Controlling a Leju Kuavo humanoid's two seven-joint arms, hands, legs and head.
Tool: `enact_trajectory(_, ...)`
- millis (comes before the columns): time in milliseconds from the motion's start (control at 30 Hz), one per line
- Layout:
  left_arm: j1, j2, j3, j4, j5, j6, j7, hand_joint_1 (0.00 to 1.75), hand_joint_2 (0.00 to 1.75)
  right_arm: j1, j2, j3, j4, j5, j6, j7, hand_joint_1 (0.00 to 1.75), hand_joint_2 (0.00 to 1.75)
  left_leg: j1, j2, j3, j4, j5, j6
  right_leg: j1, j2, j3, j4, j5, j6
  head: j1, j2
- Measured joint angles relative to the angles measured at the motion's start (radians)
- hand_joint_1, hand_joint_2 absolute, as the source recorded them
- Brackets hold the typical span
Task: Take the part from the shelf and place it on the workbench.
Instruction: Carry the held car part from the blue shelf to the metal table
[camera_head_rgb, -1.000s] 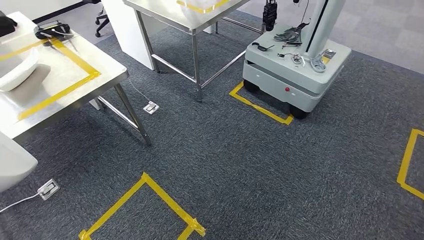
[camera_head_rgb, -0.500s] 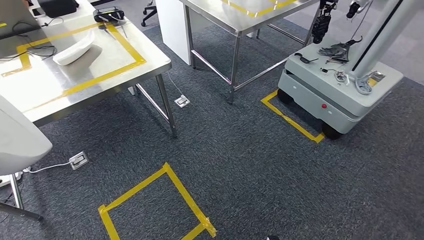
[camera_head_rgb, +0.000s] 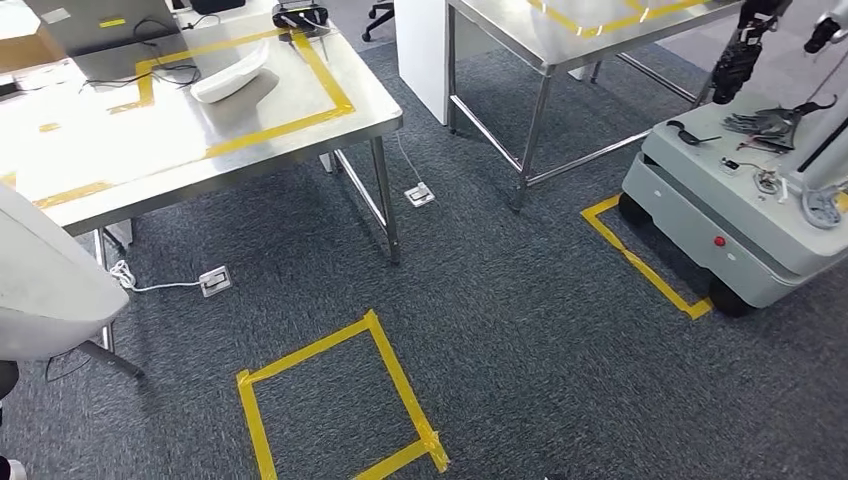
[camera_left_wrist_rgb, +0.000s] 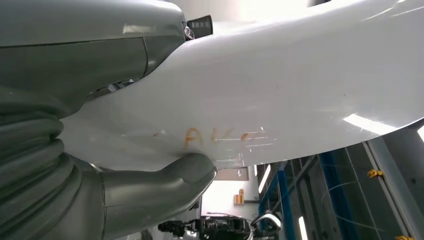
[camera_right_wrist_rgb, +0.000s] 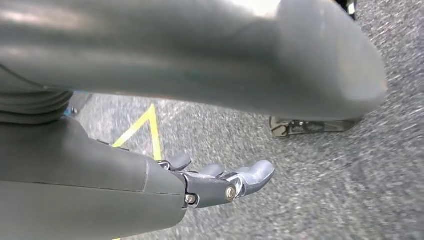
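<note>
Camera swung since the earlier frames — steel workbench now nearer centre, grey wheeled cart shifted right. White part: clasped by left hand, thumb pressed under its smooth face, darker fingers over its far edge; orange scrawl just beside the thumb. Right hand: empty, fingers loosely extended above the carpet.

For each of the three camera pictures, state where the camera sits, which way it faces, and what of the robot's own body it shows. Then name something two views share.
Head view: high on the body, looking forward and down at carpet, steel tables and a wheeled grey base.
Left wrist view: behind the left hand, which holds a white part.
Right wrist view: behind the right hand, looking at carpet.
Shared: yellow floor tape, head and right wrist.
</note>
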Motion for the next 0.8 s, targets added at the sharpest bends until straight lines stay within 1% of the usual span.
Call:
enact_trajectory(33, 0.001, -0.004, 0.000, -0.004, -0.003, 0.001, -0.001, 1.75, 1.75, 0.000, 0.000, 0.000, 0.000, 0.004, 0.001, -0.001, 0.00, 0.00, -0.004, 0.021, 0.024, -0.045, 0.012, 0.008, 0.001, -0.011, 0.003, 0.002, -0.003, 0.005, 0.000, 0.000)
enact_trajectory(67, 0.002, -0.008, 0.001, -0.008, -0.006, 0.002, -0.002, 1.75, 1.75, 0.000, 0.000, 0.000, 0.000, 0.009, 0.002, -0.002, 0.00, 0.00, -0.007, 0.033, 0.034, -0.066, 0.016, 0.015, 0.002, -0.022, 0.006, 0.002, -0.004, 0.010, 0.000, 0.000)
enact_trajectory(100, 0.006, -0.013, 0.004, -0.015, -0.010, 0.003, -0.002, 1.75, 1.75, -0.001, 0.000, 0.000, 0.000, 0.016, 0.003, -0.003, 0.00, 0.00, -0.010, 0.030, 0.031, -0.066, 0.016, 0.022, 0.002, -0.034, 0.010, 0.001, -0.005, 0.015, 0.000, 0.000)
enact_trajectory(133, 0.011, -0.017, 0.008, -0.023, -0.013, 0.003, -0.002, 1.75, 1.75, -0.002, 0.000, 0.000, 0.000, 0.020, 0.004, -0.003, 0.00, 0.00, -0.010, 0.014, 0.029, -0.069, 0.019, 0.027, 0.001, -0.045, 0.013, -0.001, -0.006, 0.022, -0.001, 0.000)
enact_trajectory(167, 0.017, -0.020, 0.015, -0.033, -0.014, 0.002, -0.002, 1.75, 1.75, -0.004, -0.002, 0.000, 0.000, 0.024, 0.004, -0.003, 0.00, 0.00, -0.007, 0.001, 0.031, -0.074, 0.024, 0.032, 0.000, -0.039, 0.017, 0.001, -0.010, 0.029, -0.001, 0.000)
enact_trajectory(200, 0.020, -0.023, 0.023, -0.042, -0.014, -0.002, 0.000, 1.75, 1.75, -0.005, -0.003, 0.000, 0.000, 0.026, 0.004, -0.001, 0.00, 0.00, -0.003, -0.012, 0.033, -0.078, 0.029, 0.037, -0.002, -0.014, 0.014, 0.014, -0.022, 0.036, -0.001, 0.000)
enact_trajectory(233, 0.020, -0.027, 0.030, -0.049, -0.013, -0.007, 0.002, 1.75, 1.75, -0.005, -0.005, 0.000, 0.000, 0.028, 0.003, 0.001, 0.00, 0.00, 0.002, -0.026, 0.035, -0.082, 0.034, 0.042, -0.004, 0.022, 0.003, 0.045, -0.044, 0.042, 0.000, 0.000)
enact_trajectory(267, 0.019, -0.032, 0.035, -0.054, -0.012, -0.013, 0.005, 1.75, 1.75, -0.005, -0.007, 0.000, 0.000, 0.029, 0.002, 0.004, 0.00, 0.00, 0.004, -0.039, 0.035, -0.083, 0.039, 0.046, -0.008, 0.064, -0.020, 0.098, -0.074, 0.047, 0.001, 0.000)
enact_trajectory(300, 0.017, -0.038, 0.038, -0.057, -0.011, -0.019, 0.009, 1.75, 1.75, -0.004, -0.009, 0.000, 0.000, 0.029, 0.000, 0.008, 0.00, 0.00, 0.005, -0.054, 0.032, -0.083, 0.042, 0.050, -0.010, 0.090, -0.052, 0.165, -0.107, 0.050, 0.001, 0.000)
enact_trajectory(333, 0.018, -0.045, 0.039, -0.058, -0.012, -0.023, 0.014, 1.75, 1.75, -0.002, -0.011, 0.000, 0.000, 0.029, -0.001, 0.011, 0.00, 0.00, 0.006, -0.070, 0.028, -0.082, 0.043, 0.051, -0.011, 0.101, -0.084, 0.228, -0.131, 0.052, 0.002, 0.000)
enact_trajectory(367, 0.021, -0.050, 0.039, -0.059, -0.015, -0.025, 0.018, 1.75, 1.75, 0.000, -0.013, 0.000, 0.000, 0.028, -0.002, 0.013, 0.00, 0.00, 0.006, -0.088, 0.026, -0.081, 0.044, 0.051, -0.012, 0.105, -0.106, 0.269, -0.139, 0.053, 0.002, 0.000)
enact_trajectory(400, 0.023, -0.056, 0.039, -0.060, -0.018, -0.026, 0.022, 1.75, 1.75, 0.001, -0.016, 0.000, 0.000, 0.028, -0.002, 0.014, 0.00, 0.00, 0.006, -0.105, 0.025, -0.079, 0.045, 0.050, -0.013, 0.106, -0.110, 0.272, -0.125, 0.054, 0.002, 0.000)
enact_trajectory(433, 0.025, -0.062, 0.039, -0.062, -0.022, -0.026, 0.023, 1.75, 1.75, 0.002, -0.018, 0.000, 0.000, 0.028, -0.002, 0.014, 0.00, 0.00, 0.007, -0.122, 0.024, -0.077, 0.045, 0.048, -0.015, 0.111, -0.096, 0.234, -0.094, 0.053, 0.002, 0.000)
enact_trajectory(467, 0.026, -0.067, 0.039, -0.064, -0.026, -0.026, 0.024, 1.75, 1.75, 0.002, -0.020, 0.000, 0.000, 0.028, -0.001, 0.014, 0.00, 0.00, 0.009, -0.138, 0.024, -0.075, 0.045, 0.045, -0.018, 0.124, -0.067, 0.167, -0.054, 0.052, 0.002, 0.000)
enact_trajectory(500, 0.027, -0.072, 0.039, -0.068, -0.028, -0.026, 0.024, 1.75, 1.75, 0.002, -0.023, 0.000, 0.000, 0.028, -0.001, 0.013, 0.00, 0.00, 0.009, -0.152, 0.022, -0.072, 0.045, 0.040, -0.020, 0.147, -0.036, 0.096, -0.023, 0.052, 0.003, 0.000)
enact_trajectory(533, 0.027, -0.076, 0.039, -0.071, -0.029, -0.026, 0.024, 1.75, 1.75, 0.002, -0.024, -0.001, 0.000, 0.028, -0.001, 0.013, 0.00, 0.00, 0.009, -0.166, 0.018, -0.070, 0.045, 0.034, -0.022, 0.166, -0.013, 0.041, -0.003, 0.051, 0.003, 0.000)
enact_trajectory(567, 0.028, -0.079, 0.039, -0.074, -0.030, -0.026, 0.025, 1.75, 1.75, 0.001, -0.025, -0.001, 0.000, 0.028, -0.001, 0.013, 0.00, 0.00, 0.010, -0.178, 0.014, -0.069, 0.046, 0.027, -0.022, 0.178, 0.000, 0.009, 0.005, 0.050, 0.003, 0.000)
enact_trajectory(600, 0.029, -0.081, 0.040, -0.076, -0.031, -0.026, 0.025, 1.75, 1.75, 0.000, -0.025, -0.001, 0.000, 0.028, -0.001, 0.013, 0.00, 0.00, 0.010, -0.189, 0.009, -0.070, 0.048, 0.018, -0.020, 0.179, 0.003, 0.000, 0.003, 0.048, 0.003, 0.000)
enact_trajectory(633, 0.031, -0.082, 0.041, -0.079, -0.032, -0.026, 0.025, 1.75, 1.75, -0.002, -0.025, -0.001, 0.000, 0.028, 0.000, 0.013, 0.00, 0.00, 0.011, -0.201, 0.005, -0.074, 0.052, 0.010, -0.020, 0.166, 0.002, -0.002, 0.005, 0.043, 0.003, 0.000)
enact_trajectory(667, 0.034, -0.083, 0.044, -0.081, -0.032, -0.026, 0.025, 1.75, 1.75, -0.003, -0.025, -0.001, 0.000, 0.028, 0.000, 0.013, 0.00, 0.00, 0.013, -0.205, 0.002, -0.075, 0.053, 0.004, -0.021, 0.153, 0.003, -0.005, 0.008, 0.036, 0.003, 0.000)
enact_trajectory(700, 0.036, -0.083, 0.047, -0.082, -0.032, -0.026, 0.025, 1.75, 1.75, -0.004, -0.026, -0.001, 0.000, 0.028, 0.000, 0.013, 0.00, 0.00, 0.012, -0.189, -0.005, -0.067, 0.047, 0.000, -0.022, 0.140, 0.004, -0.010, 0.011, 0.027, 0.002, 0.000)
enact_trajectory(733, 0.037, -0.084, 0.050, -0.084, -0.032, -0.026, 0.025, 1.75, 1.75, -0.004, -0.026, -0.001, 0.000, 0.028, 0.000, 0.013, 0.00, 0.00, 0.009, -0.160, -0.020, -0.040, 0.028, -0.003, -0.024, 0.125, 0.005, -0.015, 0.015, 0.020, 0.000, 0.000)
enact_trajectory(767, 0.036, -0.085, 0.052, -0.084, -0.033, -0.026, 0.025, 1.75, 1.75, -0.003, -0.026, -0.001, 0.000, 0.028, 0.000, 0.013, 0.00, 0.00, 0.007, -0.122, -0.042, 0.009, -0.002, -0.005, -0.024, 0.110, 0.005, -0.018, 0.016, 0.014, -0.001, 0.000)
enact_trajectory(800, 0.036, -0.086, 0.053, -0.085, -0.033, -0.026, 0.025, 1.75, 1.75, -0.001, -0.027, -0.001, 0.000, 0.028, 0.000, 0.013, 0.00, 0.00, 0.005, -0.087, -0.072, 0.076, -0.040, -0.007, -0.022, 0.096, 0.005, -0.018, 0.016, 0.011, -0.002, 0.000)
